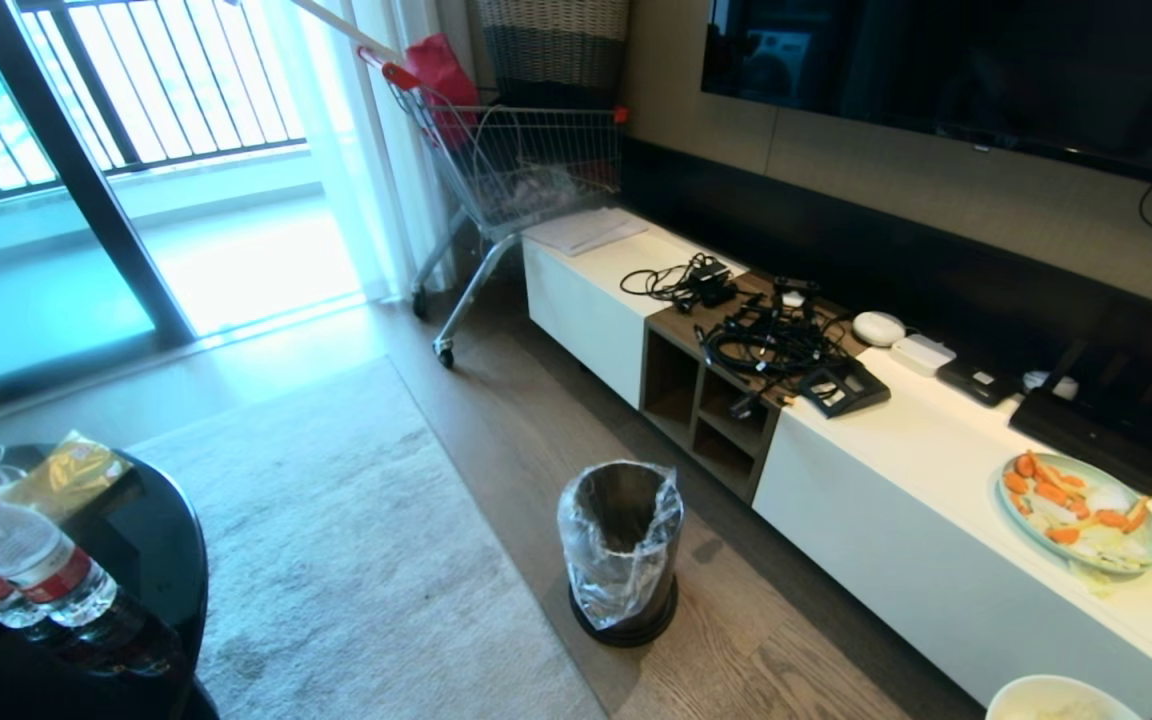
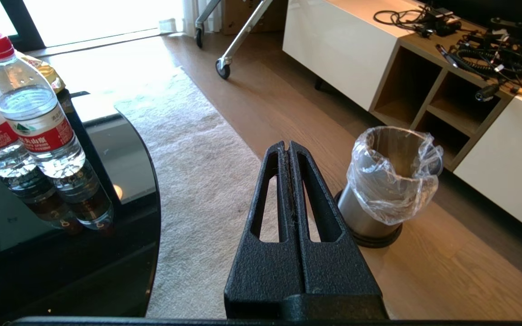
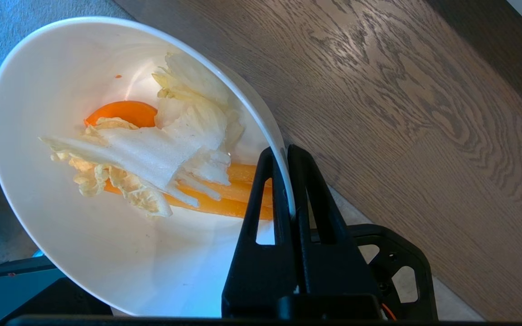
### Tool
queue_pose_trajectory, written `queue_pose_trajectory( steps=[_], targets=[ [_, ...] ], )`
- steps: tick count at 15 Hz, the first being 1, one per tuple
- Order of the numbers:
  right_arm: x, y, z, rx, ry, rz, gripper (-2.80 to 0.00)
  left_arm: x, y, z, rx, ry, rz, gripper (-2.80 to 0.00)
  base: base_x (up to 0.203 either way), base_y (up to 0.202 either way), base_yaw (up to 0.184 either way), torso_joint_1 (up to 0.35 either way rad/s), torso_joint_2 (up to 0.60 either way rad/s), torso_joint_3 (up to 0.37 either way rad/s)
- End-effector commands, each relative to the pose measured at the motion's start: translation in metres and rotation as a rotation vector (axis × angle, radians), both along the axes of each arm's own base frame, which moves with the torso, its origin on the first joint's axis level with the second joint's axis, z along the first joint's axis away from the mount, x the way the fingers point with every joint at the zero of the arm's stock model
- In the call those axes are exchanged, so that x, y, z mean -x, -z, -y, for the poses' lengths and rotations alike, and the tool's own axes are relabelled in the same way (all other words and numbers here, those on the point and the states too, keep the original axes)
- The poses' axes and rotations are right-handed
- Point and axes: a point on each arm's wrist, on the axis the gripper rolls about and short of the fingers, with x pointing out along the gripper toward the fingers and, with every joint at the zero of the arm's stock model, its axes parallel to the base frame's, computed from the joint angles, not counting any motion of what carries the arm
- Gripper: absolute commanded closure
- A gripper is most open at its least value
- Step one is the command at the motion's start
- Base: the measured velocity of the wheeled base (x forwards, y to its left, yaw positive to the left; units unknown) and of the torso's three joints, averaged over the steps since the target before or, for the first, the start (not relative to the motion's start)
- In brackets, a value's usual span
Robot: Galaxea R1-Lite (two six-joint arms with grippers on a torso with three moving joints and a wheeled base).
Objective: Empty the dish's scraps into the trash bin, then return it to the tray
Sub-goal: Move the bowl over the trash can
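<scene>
Two bottles (image 2: 34,113) bear red labels, print likely Chinese; right gripper (image 3: 283,156) pinches dish (image 3: 61,235) rim; left gripper (image 2: 287,147) closed, empty.

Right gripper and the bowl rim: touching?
Touching. Right wrist view shows the right gripper with its jaws pinched on the bowl rim, one finger inside, one outside.

Bright daylight floods through the balcony door (image 1: 86,120), overexposing it; frames sharp
</scene>
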Motion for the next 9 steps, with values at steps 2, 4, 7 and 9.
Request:
queue_pose_trajectory(
  steps=[2,4,7,9],
  targets=[
    [0.0002,-0.0007,0.0000,0.000,0.001,0.005,0.00,0.0000,0.0000,0.0000,0.002,0.000,0.001,0.00,0.000,0.000,0.000,0.000,0.00,0.000],
    [0.0013,-0.0004,-0.0001,0.001,0.001,0.005,0.00,0.0000,0.0000,0.0000,0.000,0.000,0.001,0.00,0.000,0.000,0.000,0.000,0.00,0.000],
    [0.0021,-0.0004,-0.0001,0.002,-0.001,0.008,0.00,0.0000,-0.0001,0.0000,0.000,0.000,0.000,0.00,0.000,0.000,0.000,0.000,0.00,0.000],
    [0.0017,-0.0001,-0.0001,0.001,0.001,0.005,0.00,0.0000,0.0000,0.0000,0.000,0.000,0.001,0.00,0.000,0.000,0.000,0.000,0.00,0.000]
  ],
)
